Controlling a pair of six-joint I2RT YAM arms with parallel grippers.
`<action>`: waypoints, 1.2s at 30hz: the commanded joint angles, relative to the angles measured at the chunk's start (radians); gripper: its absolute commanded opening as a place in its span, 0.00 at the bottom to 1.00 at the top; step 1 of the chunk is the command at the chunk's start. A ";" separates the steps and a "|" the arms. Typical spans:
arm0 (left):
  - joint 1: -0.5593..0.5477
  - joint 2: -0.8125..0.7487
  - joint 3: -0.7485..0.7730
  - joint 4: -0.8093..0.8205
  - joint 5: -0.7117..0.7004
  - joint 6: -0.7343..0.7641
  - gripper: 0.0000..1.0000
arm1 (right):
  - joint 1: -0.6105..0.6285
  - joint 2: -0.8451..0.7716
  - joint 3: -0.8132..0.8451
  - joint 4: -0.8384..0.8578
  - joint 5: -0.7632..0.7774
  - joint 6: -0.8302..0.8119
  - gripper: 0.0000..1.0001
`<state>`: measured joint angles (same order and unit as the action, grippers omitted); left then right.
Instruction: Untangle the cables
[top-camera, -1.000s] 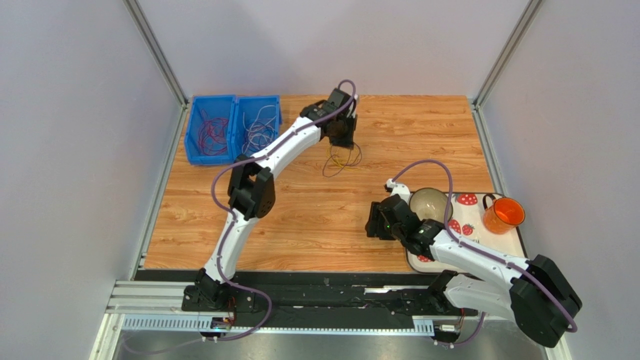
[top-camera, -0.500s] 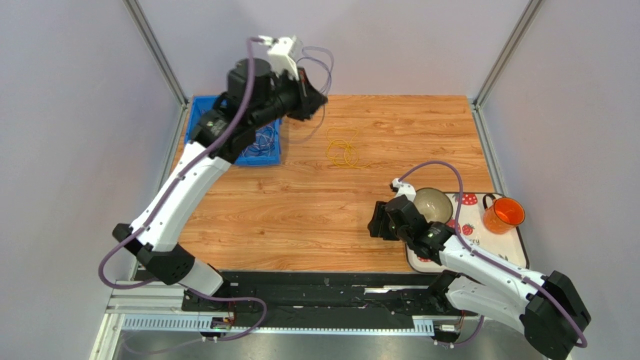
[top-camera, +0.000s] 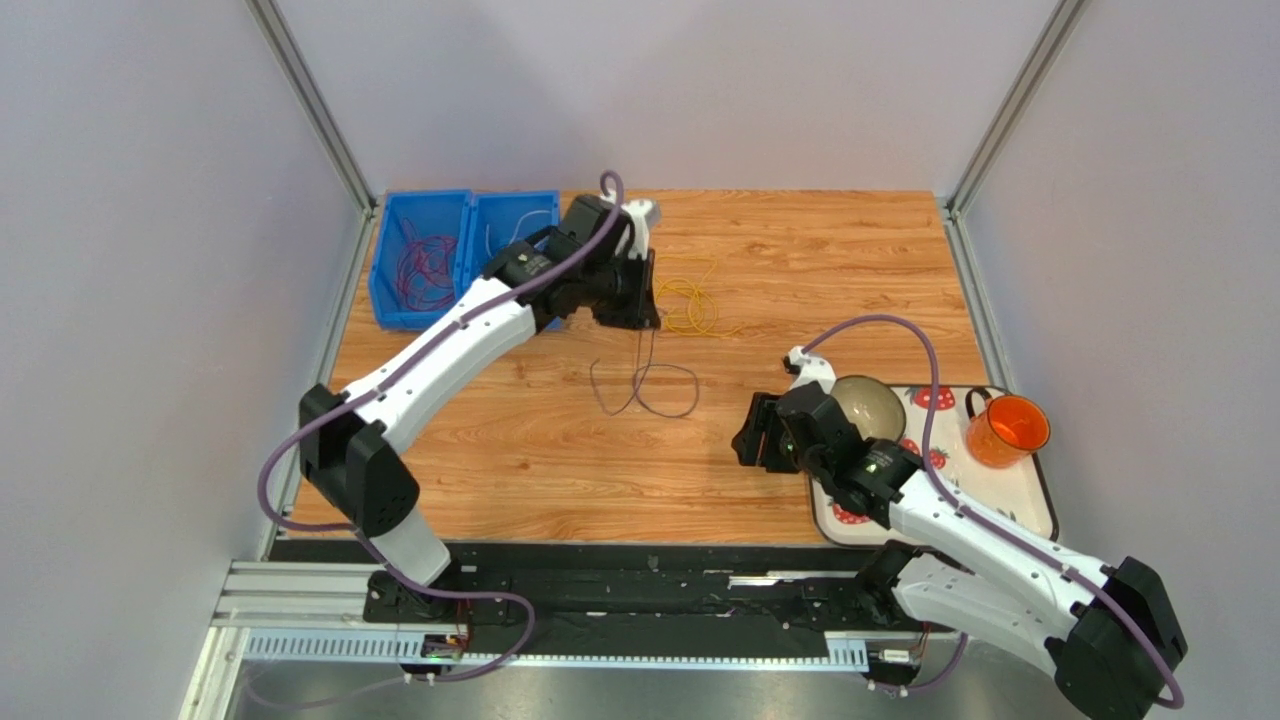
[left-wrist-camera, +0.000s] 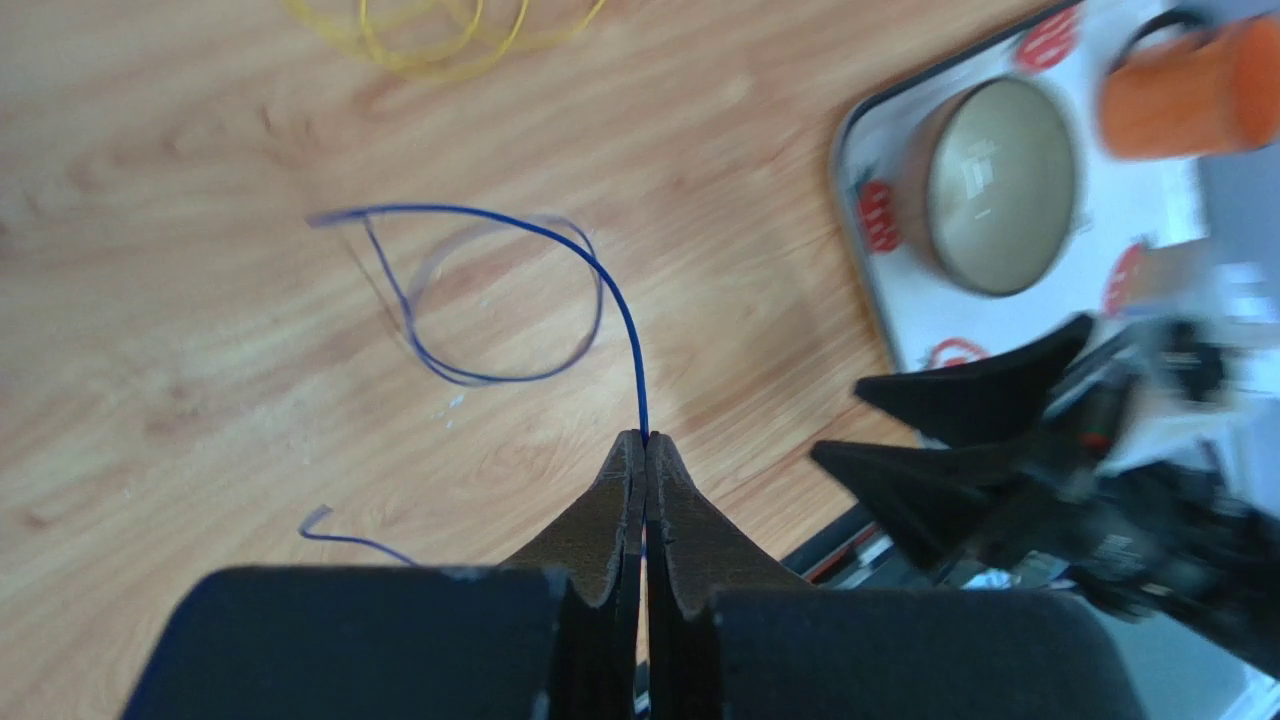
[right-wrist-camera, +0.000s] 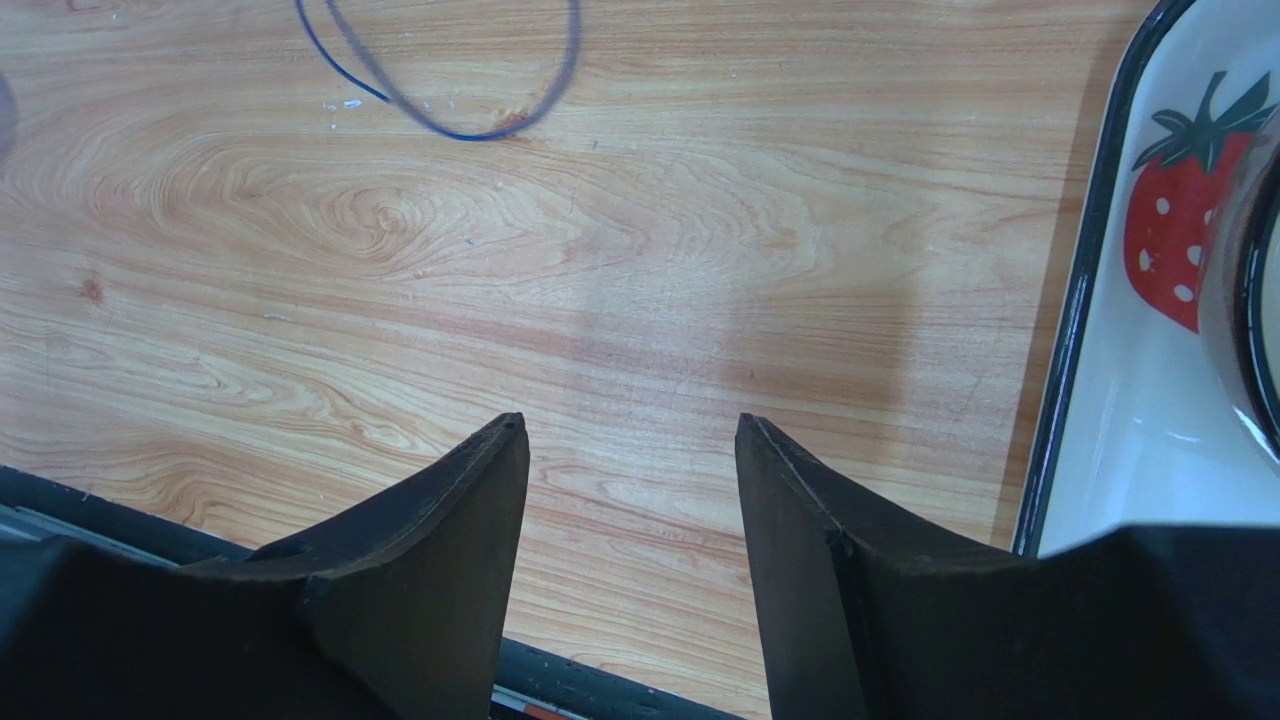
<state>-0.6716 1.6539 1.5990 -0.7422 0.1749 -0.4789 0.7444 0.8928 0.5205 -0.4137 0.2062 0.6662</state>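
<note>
We see the left gripper (left-wrist-camera: 646, 441) pinching a thin, looping blue cable (left-wrist-camera: 598, 281) over the grained wooden table (right-wrist-camera: 451, 240); the right gripper (right-wrist-camera: 631, 443) gapes.

You have bright, even light with soft shadows on the table (top-camera: 812, 240). In your left wrist view the blue cable (left-wrist-camera: 589, 270) ghosts and the lower right blurs.

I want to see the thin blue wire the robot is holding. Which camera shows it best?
The left wrist view: the blue wire is close and clear, running from the shut left claw into a loop. The top view shows it only as a tiny dark loop. The right wrist view catches just part of it.
</note>
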 joint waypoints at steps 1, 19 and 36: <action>-0.005 -0.100 0.162 -0.036 0.035 0.040 0.00 | -0.002 -0.003 0.044 0.004 -0.004 0.010 0.57; 0.145 -0.137 0.456 -0.147 -0.223 0.237 0.00 | 0.000 0.007 -0.027 0.026 -0.010 0.032 0.57; 0.322 -0.194 0.455 -0.091 -0.173 0.241 0.00 | -0.002 0.074 -0.062 0.101 -0.033 0.018 0.57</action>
<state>-0.3790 1.4700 1.9789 -0.8627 0.0170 -0.2729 0.7444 0.9569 0.4694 -0.3752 0.1726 0.6865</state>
